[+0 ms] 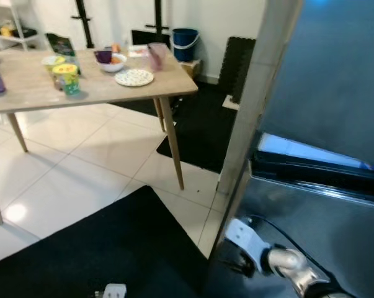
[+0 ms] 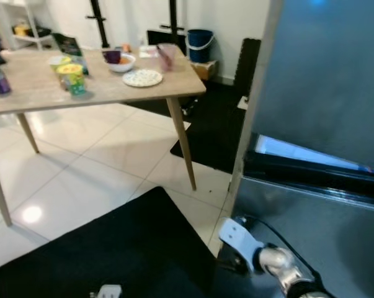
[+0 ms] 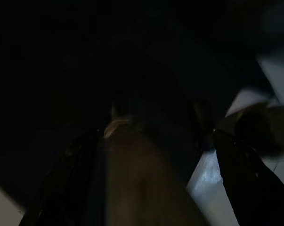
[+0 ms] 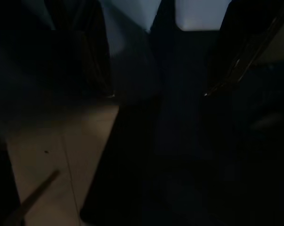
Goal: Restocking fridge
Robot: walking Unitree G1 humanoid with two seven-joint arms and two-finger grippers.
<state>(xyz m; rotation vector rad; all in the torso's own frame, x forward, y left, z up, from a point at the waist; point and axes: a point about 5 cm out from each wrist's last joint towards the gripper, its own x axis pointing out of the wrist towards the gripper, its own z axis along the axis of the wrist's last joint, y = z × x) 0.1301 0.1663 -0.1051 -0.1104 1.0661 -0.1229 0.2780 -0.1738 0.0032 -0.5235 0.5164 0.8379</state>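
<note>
Right tool (image 1: 236,267) low beside fridge (image 1: 323,124)

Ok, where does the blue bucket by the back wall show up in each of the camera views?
Left eye view: the blue bucket sits at the top centre, behind the wooden table's far corner.
Right eye view: the same bucket is at the top, slightly further right.
Left wrist view: too dark to make it out.
Right wrist view: too dark to make it out.
Shared landmark: the dotted plate on the table, just in front of the bucket.
</note>
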